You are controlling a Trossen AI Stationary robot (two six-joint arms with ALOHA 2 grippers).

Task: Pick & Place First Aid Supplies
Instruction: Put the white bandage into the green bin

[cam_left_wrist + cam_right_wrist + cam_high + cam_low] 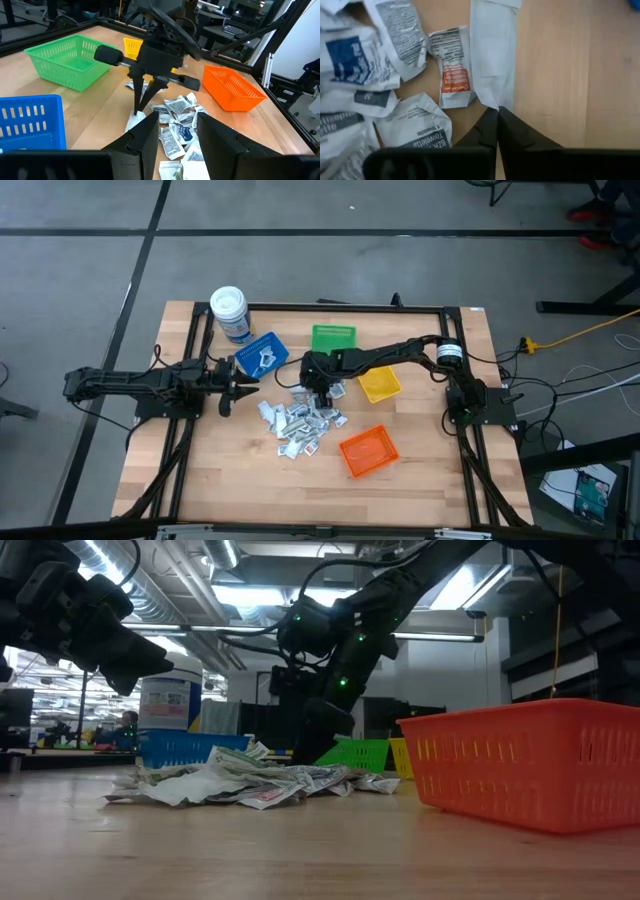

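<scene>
Pinched packet [492, 55] (right fingers [520, 137] shut)

1. I see a table [420, 480] of pale wood, smooth and matt, with straight planks.
2. The packets [300, 423] look like thin paper, white and grey, crinkled and a bit shiny.
3. The orange bin [368, 451], at 4 o'clock from the packets, is glossy plastic mesh.
4. The green bin [67, 60] and blue bin [30, 122] are the same plastic mesh.
5. My right gripper [497, 116] has dark, matt, smooth fingers.
</scene>
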